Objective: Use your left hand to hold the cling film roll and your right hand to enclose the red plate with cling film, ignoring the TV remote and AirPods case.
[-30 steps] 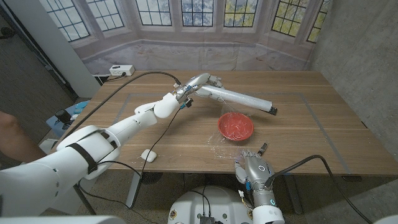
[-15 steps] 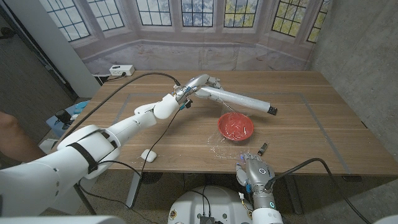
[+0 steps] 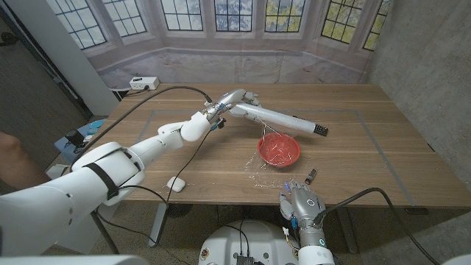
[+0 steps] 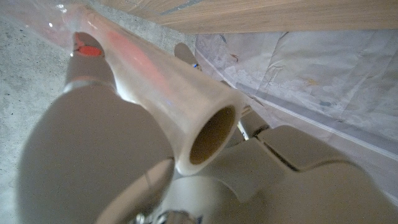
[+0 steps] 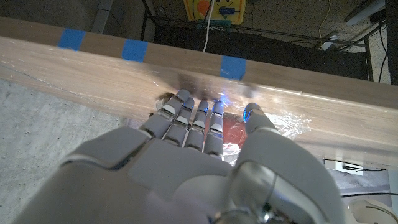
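My left hand [image 3: 237, 99] grips one end of the cling film roll [image 3: 283, 118] above the table's far middle; the roll slants over the red plate [image 3: 279, 149]. The left wrist view looks down the roll's hollow core [image 4: 211, 134], held between thumb and fingers. A crinkled sheet of film [image 3: 261, 171] runs from the roll over the plate to the table's front edge. My right hand [image 3: 302, 203] hovers at that front edge, fingers straight and together, holding nothing. In the right wrist view its fingertips [image 5: 189, 106] reach the filmed edge, the plate [image 5: 233, 134] red beyond them.
A small dark TV remote [image 3: 311, 175] lies near the front edge, just beyond my right hand. The white AirPods case [image 3: 175, 183] sits at the front left. Blue tape marks [image 5: 71, 38] line the table's edge. A person's arm [image 3: 15, 158] shows at far left.
My right hand has barely moved at the table's front edge. The left hand and roll have shifted only slightly.
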